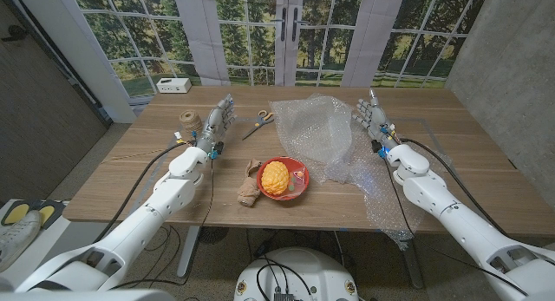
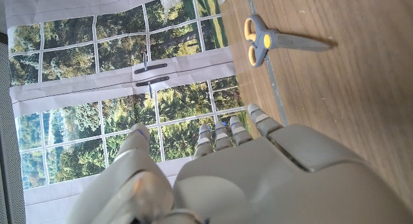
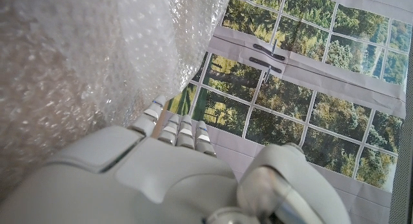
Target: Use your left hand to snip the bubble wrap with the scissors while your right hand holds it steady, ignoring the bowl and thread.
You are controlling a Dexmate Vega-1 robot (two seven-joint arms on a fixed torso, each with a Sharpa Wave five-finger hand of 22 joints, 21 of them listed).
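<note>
A crumpled sheet of clear bubble wrap (image 1: 323,136) lies over the table's right middle and hangs off the front edge; its bubbled surface (image 3: 77,62) shows close in the right wrist view. Scissors with yellow-and-grey handles (image 1: 257,122) lie on the wood to the wrap's left, also seen in the left wrist view as scissors (image 2: 274,40) with blades together. My left hand (image 1: 217,126) stands upright, fingers extended, left of the scissors and holding nothing. At the wrap's right edge stands my right hand (image 1: 373,119), fingers extended and empty.
A red bowl (image 1: 299,175) holding a yellow knobbly object sits at the front middle, a brown crumpled piece (image 1: 250,188) beside it. A spool of twine (image 1: 189,120) stands just left of my left hand. A small white box (image 1: 173,85) sits on the table's far left corner.
</note>
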